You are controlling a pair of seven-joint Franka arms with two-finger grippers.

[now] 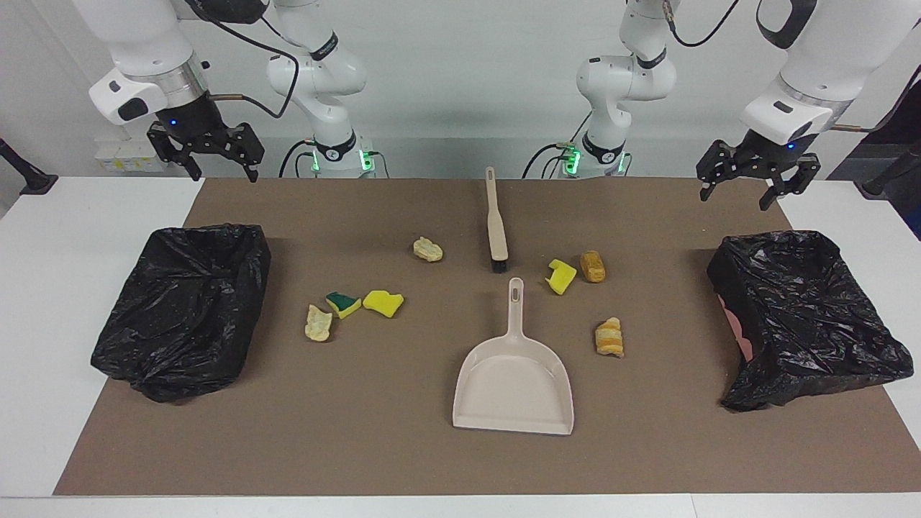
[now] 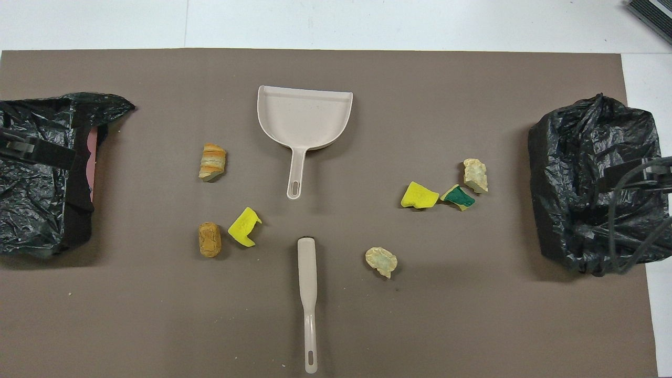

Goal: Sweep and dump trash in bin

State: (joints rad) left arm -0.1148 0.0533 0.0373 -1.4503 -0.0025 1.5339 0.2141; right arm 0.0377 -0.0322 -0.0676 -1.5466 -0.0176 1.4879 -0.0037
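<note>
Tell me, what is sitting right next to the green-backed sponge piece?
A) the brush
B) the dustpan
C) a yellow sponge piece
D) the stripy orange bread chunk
C: the green-backed sponge piece lies beside a yellow sponge piece, toward the right arm's end of the mat, while the dustpan, the brush and the stripy orange bread chunk all lie apart from it.
</note>
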